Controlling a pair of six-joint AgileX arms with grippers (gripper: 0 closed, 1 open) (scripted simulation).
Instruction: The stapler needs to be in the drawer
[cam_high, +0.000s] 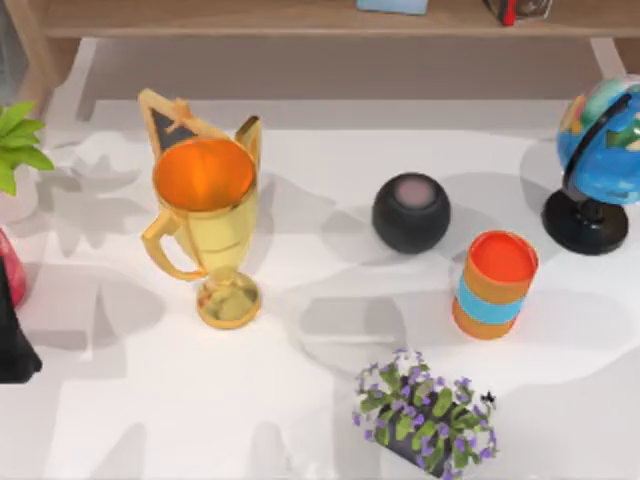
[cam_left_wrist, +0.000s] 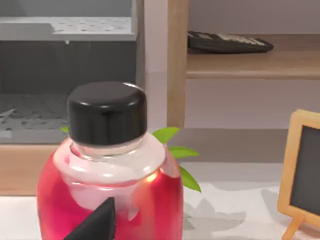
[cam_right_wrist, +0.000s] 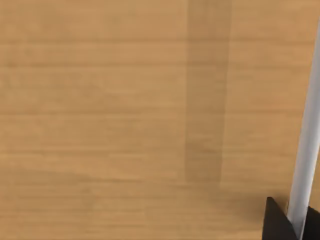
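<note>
The stapler is out of view. In the right wrist view a tan wooden front (cam_right_wrist: 125, 115), which looks like the drawer's face, is very close, with a pale bar handle (cam_right_wrist: 307, 130) running across it. My right gripper (cam_right_wrist: 298, 225) has its dark fingertips (cam_right_wrist: 274, 222) on either side of that bar, shut on it. My left gripper (cam_high: 14, 345) sits at the table's left edge, right in front of a red bottle with a black cap (cam_left_wrist: 107, 165).
On the white table stand a gold trophy (cam_high: 205, 225), a black round speaker (cam_high: 411, 212), an orange and blue can (cam_high: 494, 284), a globe (cam_high: 600, 165), a purple flower pot (cam_high: 425, 415) and a small chalkboard (cam_left_wrist: 302, 175). A wooden shelf (cam_high: 300, 18) runs along the back.
</note>
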